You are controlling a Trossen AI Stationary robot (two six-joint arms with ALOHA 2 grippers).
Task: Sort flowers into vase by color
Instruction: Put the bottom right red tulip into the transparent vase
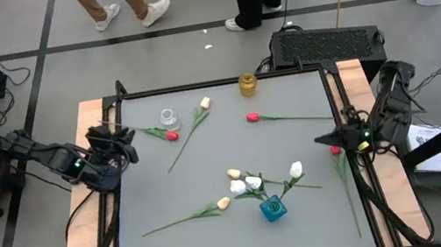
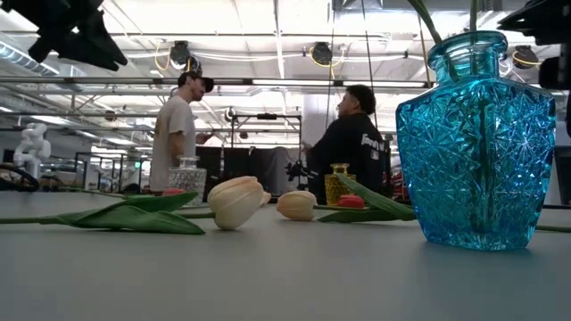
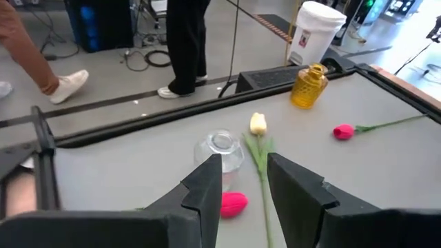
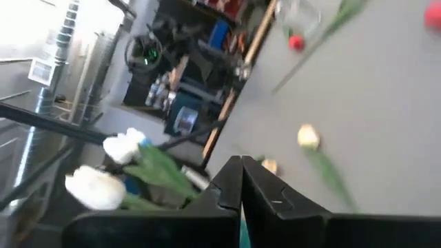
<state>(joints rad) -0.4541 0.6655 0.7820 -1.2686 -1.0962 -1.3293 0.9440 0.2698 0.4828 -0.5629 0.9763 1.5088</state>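
Note:
A blue vase (image 1: 272,209) near the table's front holds white tulips (image 1: 254,182) upright. Two cream tulips lie flat beside it. More tulips lie farther back: a red one (image 1: 171,135) by a clear glass vase (image 1: 169,116), a cream one (image 1: 205,103) and a red one (image 1: 252,117). Another red tulip (image 1: 336,150) lies along the table's right edge. A yellow vase (image 1: 247,84) stands at the far edge. My left gripper (image 1: 124,144) hangs open over the left edge, pointing at the red tulip (image 3: 233,203). My right gripper (image 1: 322,138) is shut above the right edge, holding nothing (image 4: 238,165).
Black frame rails (image 1: 119,210) run along the table's sides. A dark box (image 1: 327,40) sits behind the far edge. People stand on the floor beyond the table (image 2: 178,134). Much of the grey tabletop (image 1: 209,161) is bare.

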